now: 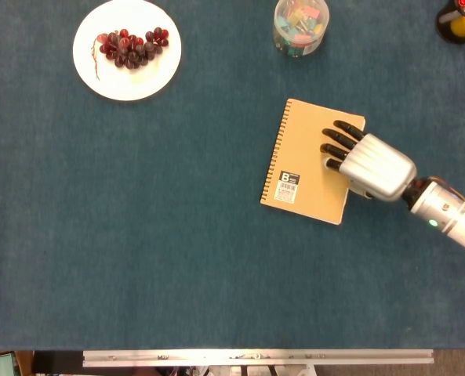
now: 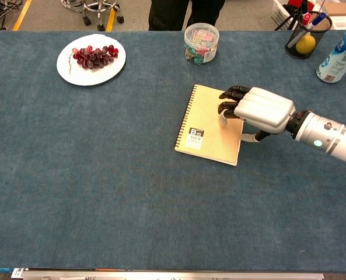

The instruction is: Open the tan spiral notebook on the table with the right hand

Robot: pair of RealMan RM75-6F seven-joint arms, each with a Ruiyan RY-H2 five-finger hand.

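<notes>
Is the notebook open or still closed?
Closed. The tan notebook lies flat with its cover down; the right hand rests on its right side.

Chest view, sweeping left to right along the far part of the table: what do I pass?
Plate of grapes → clear tub of coloured clips → black mesh pen cup → white bottle at the right edge.
</notes>
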